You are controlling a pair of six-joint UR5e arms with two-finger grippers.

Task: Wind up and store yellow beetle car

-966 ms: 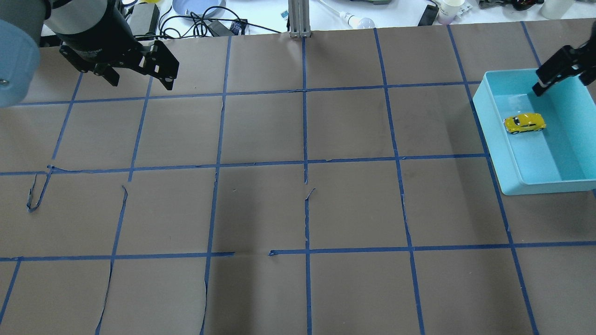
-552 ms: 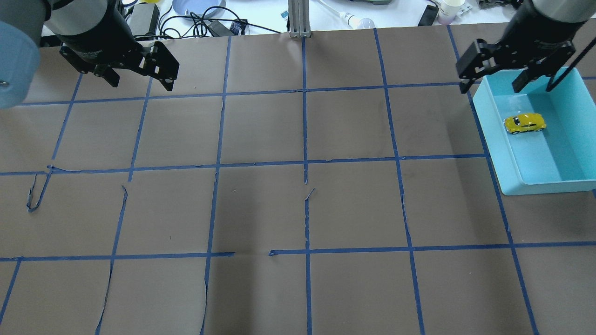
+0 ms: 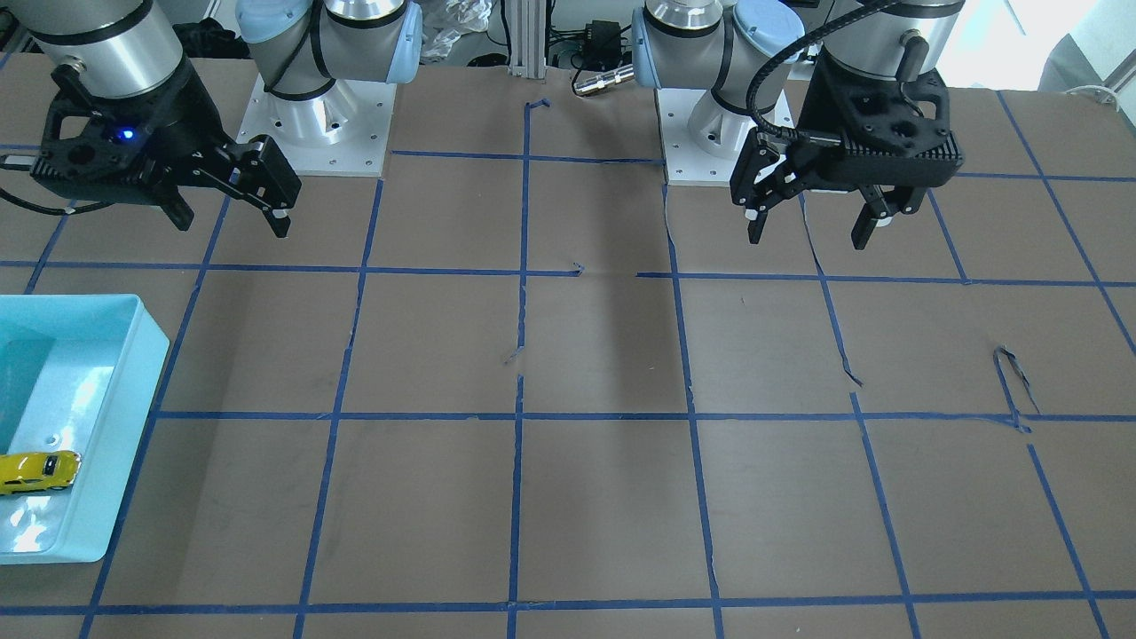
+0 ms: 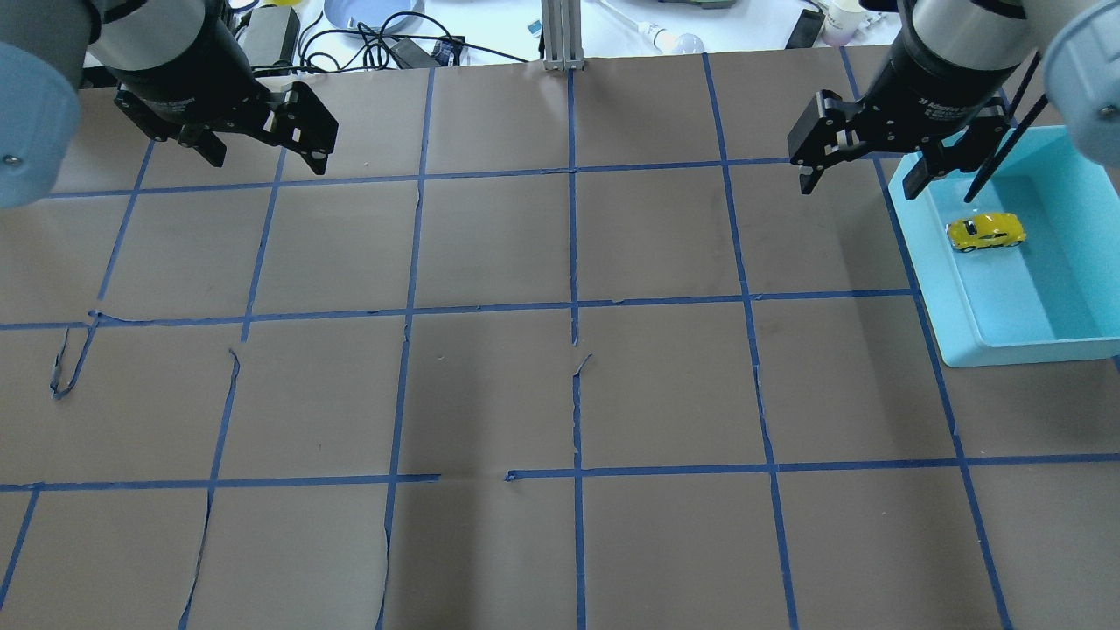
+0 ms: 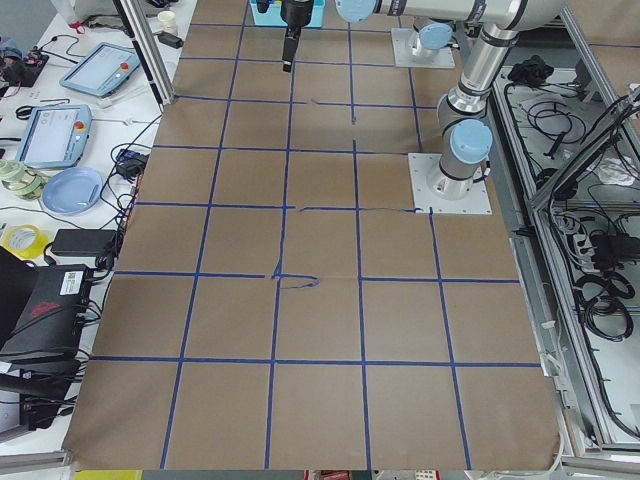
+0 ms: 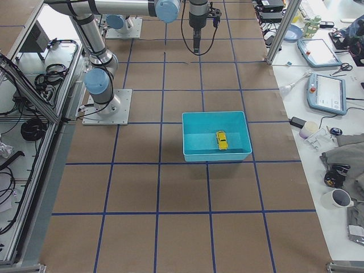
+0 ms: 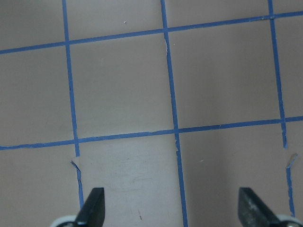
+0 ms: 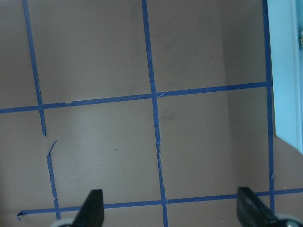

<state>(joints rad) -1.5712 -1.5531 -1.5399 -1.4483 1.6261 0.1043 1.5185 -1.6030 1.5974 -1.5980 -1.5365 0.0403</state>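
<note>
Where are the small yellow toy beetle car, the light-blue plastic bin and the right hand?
small yellow toy beetle car [image 4: 986, 232]: overhead, roof.
light-blue plastic bin [image 4: 1024, 352]: overhead, near wall.
right hand [image 4: 857, 190]: overhead, between fingertips.

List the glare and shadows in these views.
Front-facing view: white glare on the bin floor beside the car; a soft dark band of shadow down the middle of the table. Overhead view: a fainter band too. Right wrist view: the table darkens toward the bin.
</note>
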